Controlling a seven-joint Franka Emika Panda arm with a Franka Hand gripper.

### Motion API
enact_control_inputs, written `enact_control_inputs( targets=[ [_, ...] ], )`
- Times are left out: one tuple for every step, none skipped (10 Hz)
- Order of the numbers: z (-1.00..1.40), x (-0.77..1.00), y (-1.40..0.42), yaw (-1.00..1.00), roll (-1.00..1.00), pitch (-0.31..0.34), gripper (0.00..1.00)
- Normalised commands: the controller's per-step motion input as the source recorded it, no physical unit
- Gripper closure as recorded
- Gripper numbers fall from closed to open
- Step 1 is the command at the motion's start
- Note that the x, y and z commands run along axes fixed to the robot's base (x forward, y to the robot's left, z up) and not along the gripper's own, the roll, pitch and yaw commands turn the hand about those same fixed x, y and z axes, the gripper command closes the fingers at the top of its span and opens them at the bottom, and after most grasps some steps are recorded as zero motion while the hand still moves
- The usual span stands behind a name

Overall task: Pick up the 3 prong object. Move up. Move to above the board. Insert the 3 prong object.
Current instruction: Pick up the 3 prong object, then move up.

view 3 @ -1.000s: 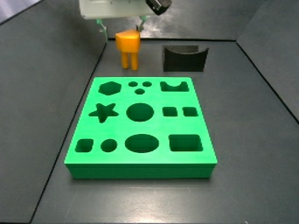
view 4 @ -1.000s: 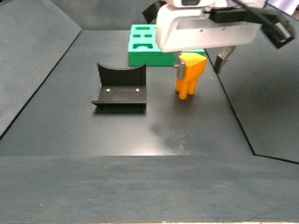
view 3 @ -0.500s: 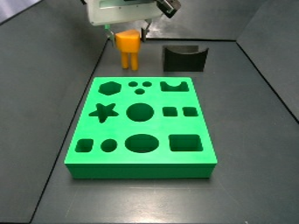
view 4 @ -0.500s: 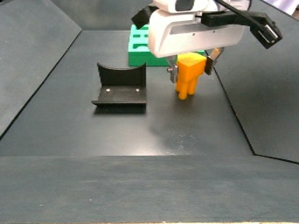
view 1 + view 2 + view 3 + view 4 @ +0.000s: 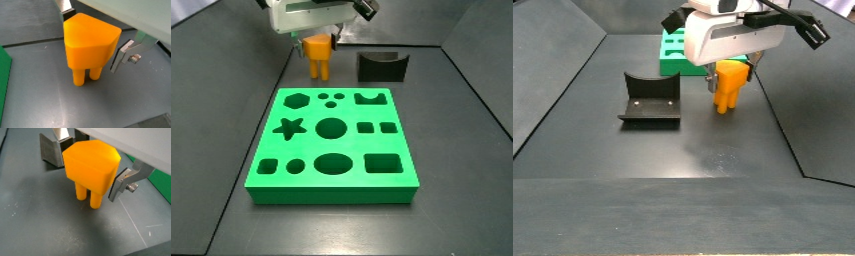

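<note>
Bright green, the board [image 5: 334,150] fills the centre of a side view, its star, hexagon, circle and square cutouts dark green inside; in a side view only its far end [image 5: 676,52] shows, at upper centre behind the arm. The dark fixture [image 5: 381,66] stands beyond the board's upper right corner, and sits at left centre [image 5: 649,98] in a side view. The white gripper [image 5: 315,38] hangs at the top of the frame, just past the board's far edge, lowered around the 3 prong object [image 5: 315,57]. That orange piece stands upright on the floor, prongs down, apart from the board. In both wrist views the silver fingers [image 5: 124,54] [image 5: 120,184] flank the object [image 5: 91,169] but are still open, not pressed to its sides.
</note>
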Motion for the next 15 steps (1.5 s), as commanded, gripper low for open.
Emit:
enact_control_inputs(
  targets=[
    [-0.03, 0.0, 0.0, 0.46, 0.0, -0.003, 0.0],
    [0.0, 0.0, 0.0, 0.0, 0.0, 0.0, 1.0],
    [0.0, 0.0, 0.0, 0.0, 0.0, 0.0, 1.0],
    [0.0, 0.0, 0.0, 0.0, 0.0, 0.0, 1.0],
    [0.0, 0.0, 0.0, 0.0, 0.0, 0.0, 1.0],
    [0.0, 0.0, 0.0, 0.0, 0.0, 0.0, 1.0],
    [0.0, 0.0, 0.0, 0.0, 0.0, 0.0, 1.0],
    [0.0, 0.0, 0.0, 0.0, 0.0, 0.0, 1.0],
    [0.0, 0.0, 0.0, 0.0, 0.0, 0.0, 1.0],
    [0.0, 0.0, 0.0, 0.0, 0.0, 0.0, 1.0],
    [0.0, 0.0, 0.0, 0.0, 0.0, 0.0, 1.0],
    [0.0, 0.0, 0.0, 0.0, 0.0, 0.0, 1.0],
    [0.0, 0.0, 0.0, 0.0, 0.0, 0.0, 1.0],
    [0.0, 0.0, 0.0, 0.0, 0.0, 0.0, 1.0],
    [0.83, 0.0, 0.0, 0.0, 0.0, 0.0, 1.0]
  ],
)
